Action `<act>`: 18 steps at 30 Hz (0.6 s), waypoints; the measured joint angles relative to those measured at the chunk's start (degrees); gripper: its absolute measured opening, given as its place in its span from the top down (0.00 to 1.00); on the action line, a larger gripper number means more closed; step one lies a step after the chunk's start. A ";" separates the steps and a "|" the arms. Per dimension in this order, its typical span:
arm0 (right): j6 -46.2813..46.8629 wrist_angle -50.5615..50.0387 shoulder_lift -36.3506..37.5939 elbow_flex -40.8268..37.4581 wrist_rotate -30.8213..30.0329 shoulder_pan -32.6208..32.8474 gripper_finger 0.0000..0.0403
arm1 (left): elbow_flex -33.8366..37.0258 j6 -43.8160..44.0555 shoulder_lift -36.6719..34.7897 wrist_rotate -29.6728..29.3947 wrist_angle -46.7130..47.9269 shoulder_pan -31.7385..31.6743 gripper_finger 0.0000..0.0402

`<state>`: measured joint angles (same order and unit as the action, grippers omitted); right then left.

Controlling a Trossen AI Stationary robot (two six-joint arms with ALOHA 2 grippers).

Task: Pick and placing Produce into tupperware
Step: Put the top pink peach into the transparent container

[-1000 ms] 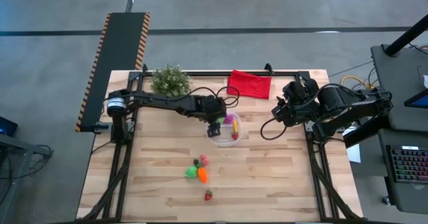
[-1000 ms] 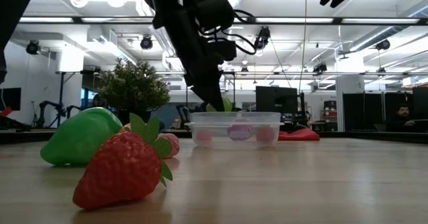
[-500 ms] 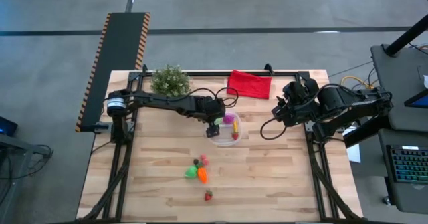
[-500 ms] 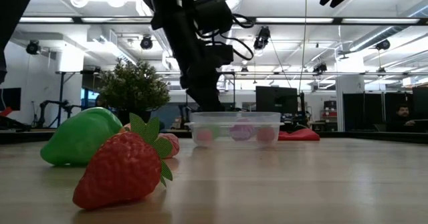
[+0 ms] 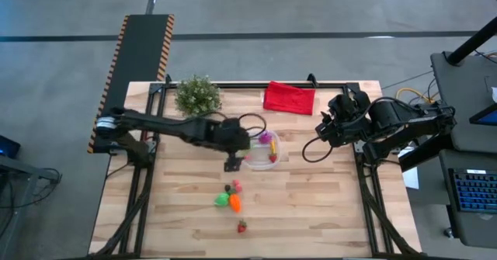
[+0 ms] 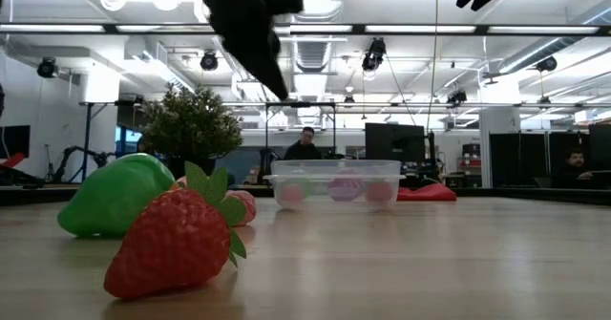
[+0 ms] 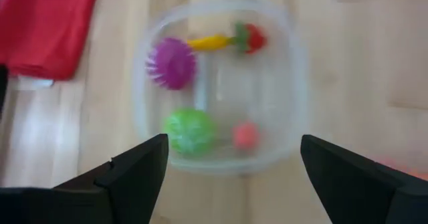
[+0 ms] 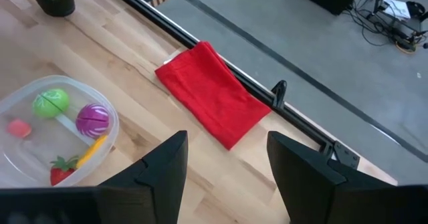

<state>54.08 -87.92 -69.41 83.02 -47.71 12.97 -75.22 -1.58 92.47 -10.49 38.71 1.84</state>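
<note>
Clear tupperware [image 5: 262, 152] holds green piece [image 7: 189, 131] | left gripper [image 5: 232, 165] released, withdrawn beside it | right gripper [image 5: 321, 128] parted, empty, unmoved

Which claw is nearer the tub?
Left. The left claw, open, hangs at the edge of the tub; the right claw waits farther off, near the table's edge.

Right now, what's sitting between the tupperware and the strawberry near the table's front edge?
In the high view, a cluster of produce lies between the tupperware and the strawberry.
</note>
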 joint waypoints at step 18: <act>-0.13 0.42 -0.02 -0.02 -0.93 0.02 0.51 | 6.12 46.14 0.15 8.75 5.17 5.09 0.44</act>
<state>53.96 -87.50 -69.43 83.00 -48.64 12.99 -69.11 44.56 92.62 -1.74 43.88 6.93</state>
